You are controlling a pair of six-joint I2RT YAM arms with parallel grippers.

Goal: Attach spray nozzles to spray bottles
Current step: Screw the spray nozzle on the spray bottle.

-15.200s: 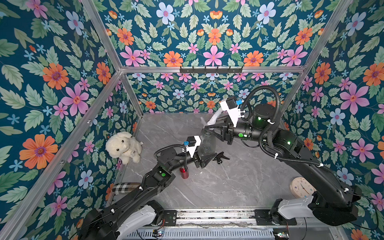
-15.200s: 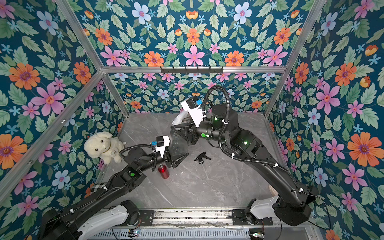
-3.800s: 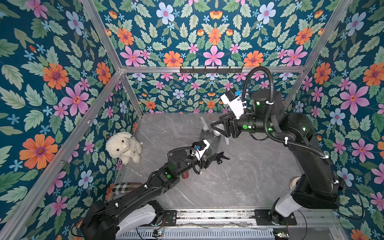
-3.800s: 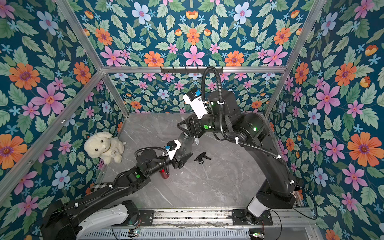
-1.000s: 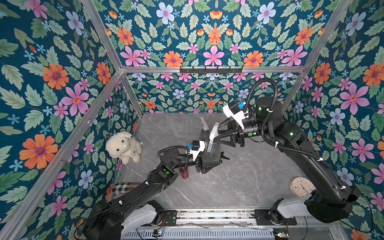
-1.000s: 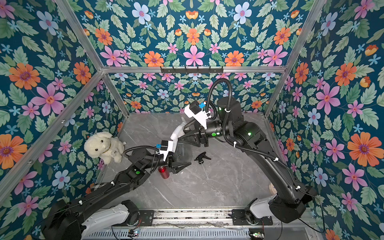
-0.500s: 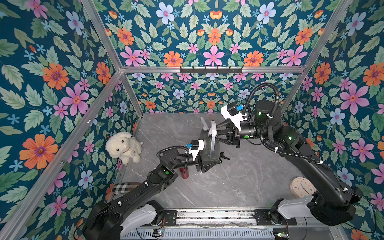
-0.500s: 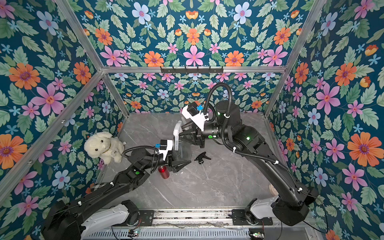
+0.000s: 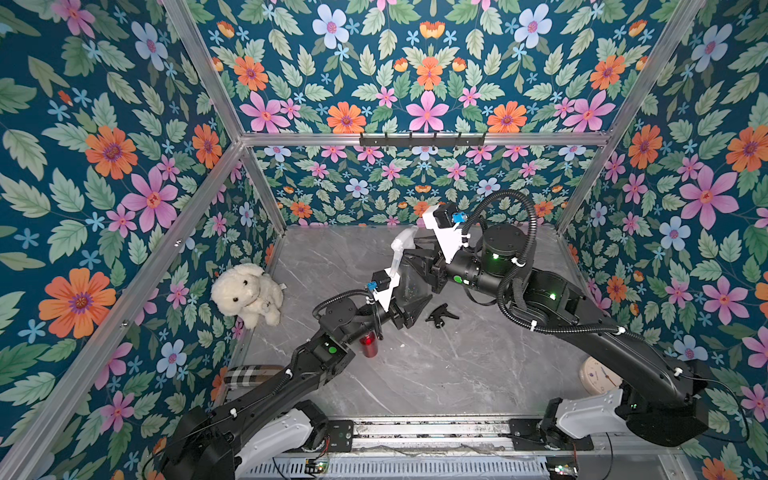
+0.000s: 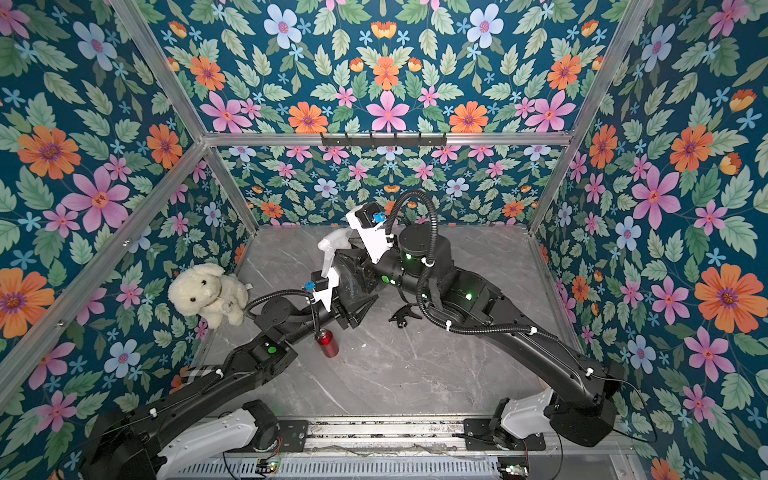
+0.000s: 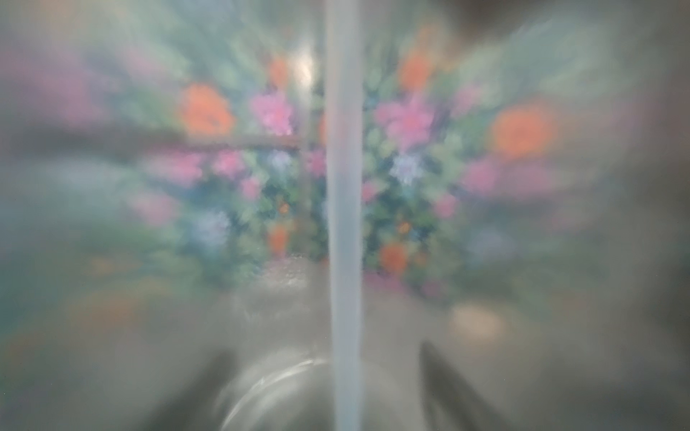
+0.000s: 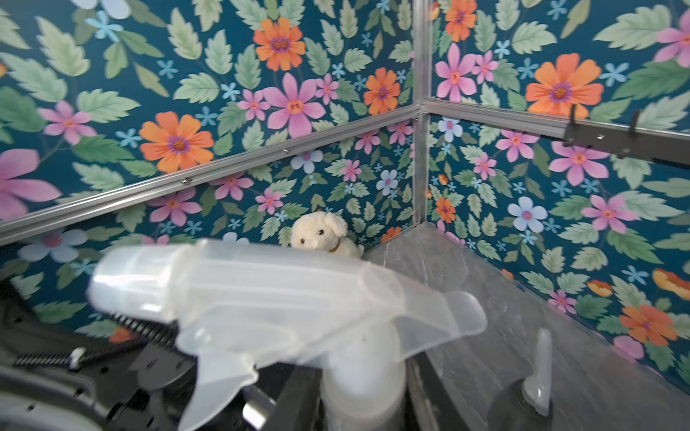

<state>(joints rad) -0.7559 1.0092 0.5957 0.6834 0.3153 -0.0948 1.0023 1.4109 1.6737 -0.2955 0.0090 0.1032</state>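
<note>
My left gripper [image 9: 409,297] is shut on a smoky-grey spray bottle [image 9: 411,282] at mid table. Its wrist view looks blurrily through that bottle [image 11: 149,336], and a whitish dip tube [image 11: 343,224] runs straight down inside it. Directly above, my right gripper [image 12: 358,373] is shut on the collar of a whitish spray nozzle [image 12: 283,291], its head upright [image 9: 403,241]. Whether the collar sits on the neck is hidden. A black nozzle [image 9: 440,314] lies on the table to the right. The red bottle [image 9: 368,345] stands by my left arm. Another grey bottle [image 12: 519,406] wears a whitish nozzle [image 12: 539,369].
A plush dog [image 9: 247,295] sits against the left wall. A round clock [image 9: 598,376] lies at the front right, and a plaid item [image 9: 249,372] lies at the front left beside my left arm. A black hook rail [image 9: 422,139] runs along the back wall.
My right gripper has closed tighter and carried the whitish nozzle back and left, standing it upright over the grey bottle. The left gripper with the bottle has shifted slightly toward the back.
</note>
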